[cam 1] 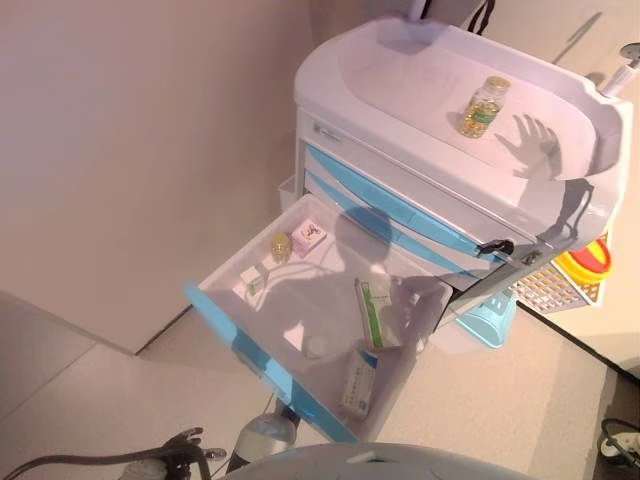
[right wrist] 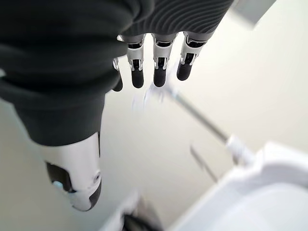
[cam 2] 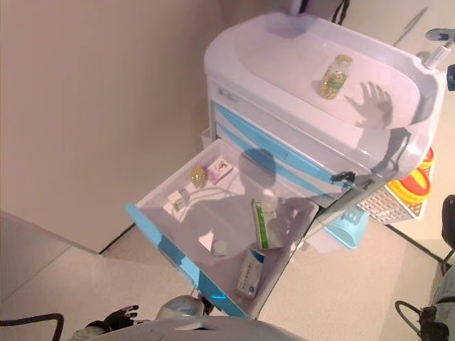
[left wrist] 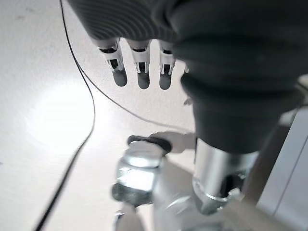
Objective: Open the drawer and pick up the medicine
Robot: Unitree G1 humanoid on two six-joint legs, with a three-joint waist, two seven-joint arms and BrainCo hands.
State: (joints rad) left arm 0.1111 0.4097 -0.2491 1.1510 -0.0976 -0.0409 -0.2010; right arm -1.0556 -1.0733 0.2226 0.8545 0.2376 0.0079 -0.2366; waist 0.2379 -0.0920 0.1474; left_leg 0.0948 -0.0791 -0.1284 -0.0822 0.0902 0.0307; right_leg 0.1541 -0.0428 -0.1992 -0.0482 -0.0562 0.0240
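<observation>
The white and blue medical cart [cam 1: 380, 70] has one drawer [cam 1: 262, 358] pulled wide open. In the drawer lie a green-and-white medicine box [cam 1: 373, 312], a second box [cam 1: 360, 383], a small yellow bottle [cam 1: 281, 246], a pink-and-white box [cam 1: 309, 237] and a small white box [cam 1: 252, 280]. A bottle of yellow pills [cam 1: 484, 106] lies on the cart's top. My left hand [cam 1: 185, 443] hangs low beside the drawer's front, open and empty, over the floor [left wrist: 139, 67]. My right hand [right wrist: 154, 62] is open and empty, up near the cart's top corner.
A yellow bin [cam 1: 585, 262], a white mesh basket [cam 1: 550, 285] and a light-blue basket [cam 1: 488, 320] hang at the cart's right side. A wall [cam 1: 140, 150] runs along the left. A black cable [left wrist: 77, 144] lies on the floor.
</observation>
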